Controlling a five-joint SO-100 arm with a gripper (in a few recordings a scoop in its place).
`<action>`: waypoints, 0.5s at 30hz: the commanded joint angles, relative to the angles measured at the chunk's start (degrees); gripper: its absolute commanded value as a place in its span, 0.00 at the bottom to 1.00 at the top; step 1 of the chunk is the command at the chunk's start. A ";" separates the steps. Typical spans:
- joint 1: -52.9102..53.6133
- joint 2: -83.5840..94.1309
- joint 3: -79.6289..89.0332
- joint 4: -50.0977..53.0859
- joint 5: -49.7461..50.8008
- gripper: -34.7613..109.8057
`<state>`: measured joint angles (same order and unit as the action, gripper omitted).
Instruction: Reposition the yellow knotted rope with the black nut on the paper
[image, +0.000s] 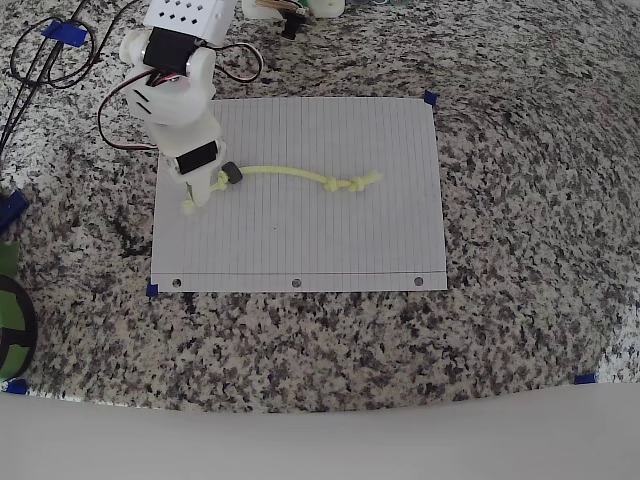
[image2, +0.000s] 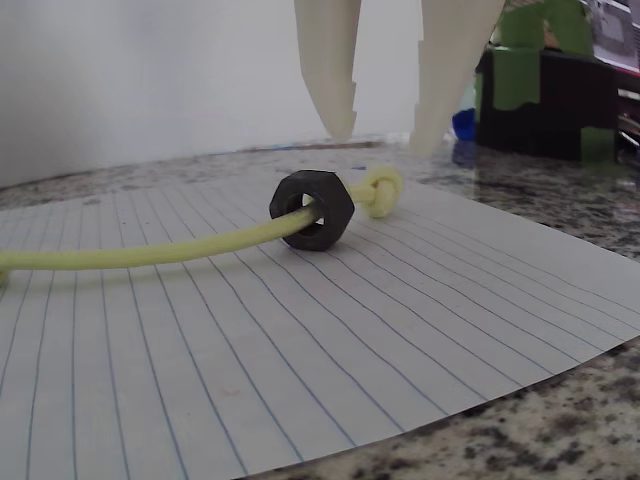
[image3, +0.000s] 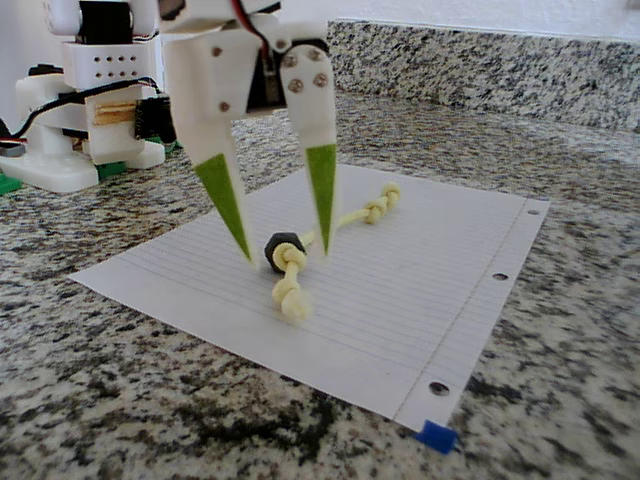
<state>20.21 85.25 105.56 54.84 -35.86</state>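
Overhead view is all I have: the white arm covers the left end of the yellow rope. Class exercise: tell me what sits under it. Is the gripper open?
Observer: Yes, the gripper is open; in the fixed view its green-faced fingers straddle the black nut, apart from it.
Operator: Is the nut lying flat?
Observer: No. In the wrist view the black nut stands on edge on the paper, with the yellow knotted rope running through its hole.
Operator: What is beyond the nut on the hidden end?
Observer: A knot right behind the nut; in the fixed view that end lies on the paper.
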 joint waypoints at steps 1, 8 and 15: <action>0.35 -0.62 -2.11 -1.32 0.44 0.53; -0.79 -3.43 -2.11 -3.08 0.44 0.53; -1.14 -4.66 -2.11 -4.13 0.09 0.48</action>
<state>19.51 80.33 105.56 51.50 -35.86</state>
